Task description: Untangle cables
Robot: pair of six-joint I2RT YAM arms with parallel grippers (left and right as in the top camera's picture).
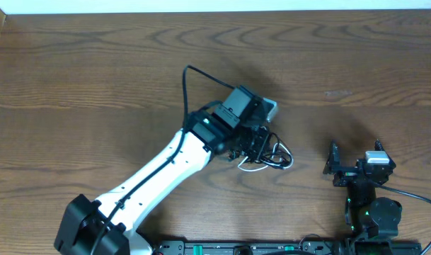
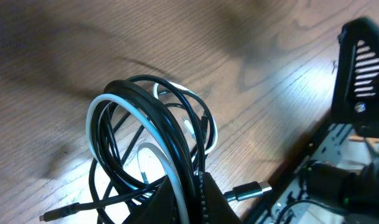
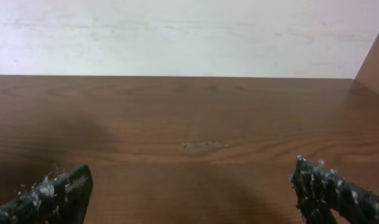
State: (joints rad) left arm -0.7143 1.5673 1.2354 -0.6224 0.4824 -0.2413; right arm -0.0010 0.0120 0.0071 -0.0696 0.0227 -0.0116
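Overhead, the left gripper [image 1: 260, 151] sits over the cables [image 1: 277, 161], mid-table. Close up, the light, floppy loops seem pinched in its jaws; the free plug [image 2: 249, 190] offers a hold. The right gripper [image 3: 192, 194] gapes wide, empty.

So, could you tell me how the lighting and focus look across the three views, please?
Left wrist: cables sharp, bright glare on the table beneath and beside them, dark shadow upper left. Overhead: even light, soft arm shadow near the left claw. Right wrist: wood crisp, the right claw fingers slightly soft at the frame corners.
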